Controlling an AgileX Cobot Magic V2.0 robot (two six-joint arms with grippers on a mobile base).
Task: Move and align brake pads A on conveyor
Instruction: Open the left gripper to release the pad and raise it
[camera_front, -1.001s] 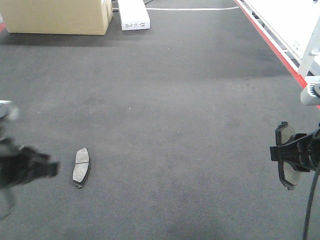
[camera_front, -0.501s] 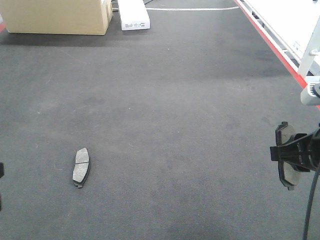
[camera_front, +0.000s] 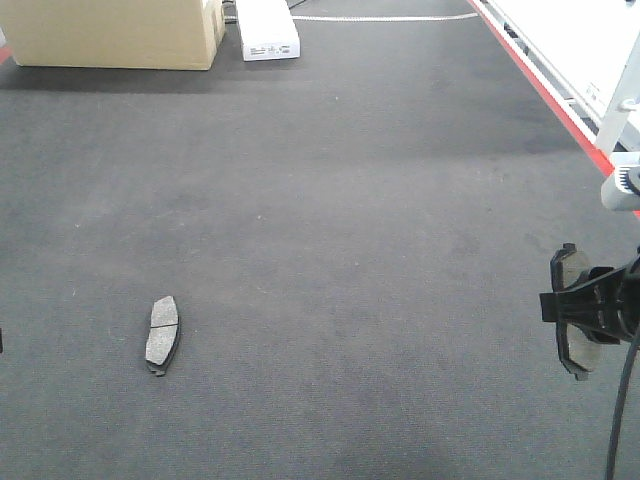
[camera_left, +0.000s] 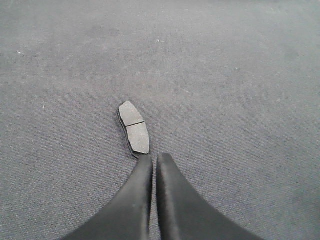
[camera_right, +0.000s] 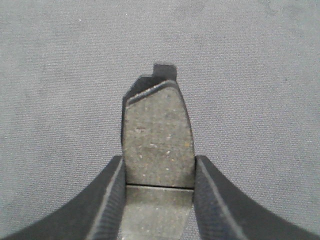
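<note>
Exterior front-facing: cardboard box (camera_front: 115, 35), white box (camera_front: 268, 30) far up conveyor (camera_front: 350, 200)

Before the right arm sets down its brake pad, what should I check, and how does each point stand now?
1. The right claw is shut on the held pad: ok.
2. The placed pad lies flat on the conveyor: ok.
3. The left claw is shut, empty, apart from the placed pad: ok.
4. The conveyor is bare beside the placed pad: ok.
5. Height of the held pad above the conveyor: cannot tell.
</note>
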